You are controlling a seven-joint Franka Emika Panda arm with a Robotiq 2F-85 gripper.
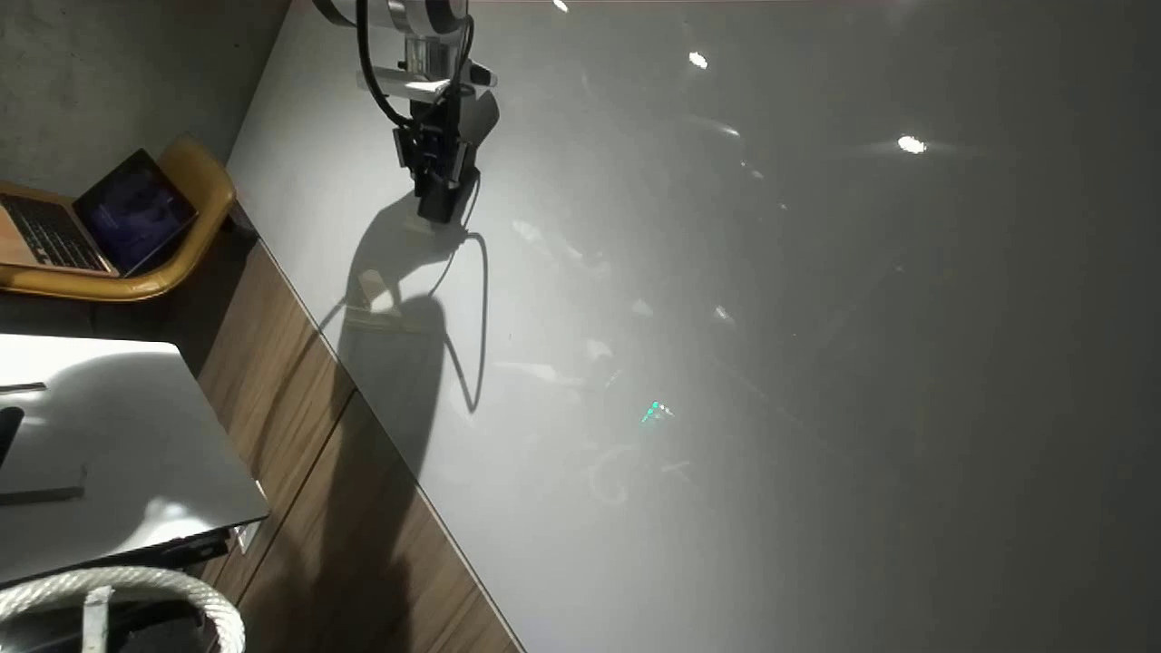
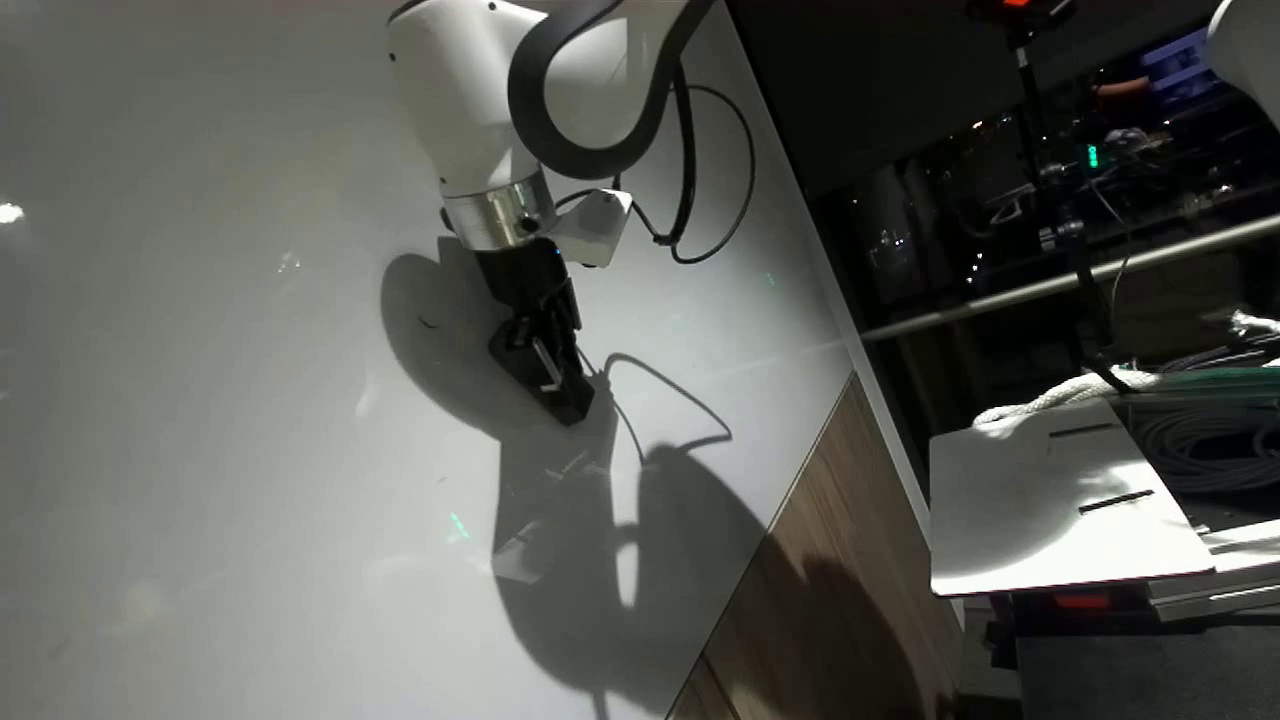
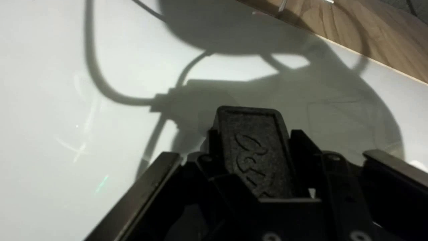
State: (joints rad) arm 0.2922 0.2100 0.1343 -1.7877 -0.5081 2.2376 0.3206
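Gripper (image 3: 255,139) partway closed, holding 1 dark, marked block (image 3: 255,157) at lower centre, wrist view. White surface (image 1: 771,363) spans centre and right in an exterior view; laptop (image 1: 136,213) at left.

The glossy, pale counter (image 1: 771,472) has a straight edge (image 1: 418,486) bordering wood-grain panels (image 1: 444,599). Faint whitish smudges (image 1: 541,371) and small bright reflections (image 1: 912,144) show across it, and a large dark shadow (image 1: 390,390) crosses that edge.

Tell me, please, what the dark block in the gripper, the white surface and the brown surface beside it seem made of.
Dark block: perhaps plastic or foam, matte, from its grainy dull face.
White surface: possibly laminate, glossy, as bright spots reflect.
Brown surface: wood or imitation, low-sheen; grain lines show.
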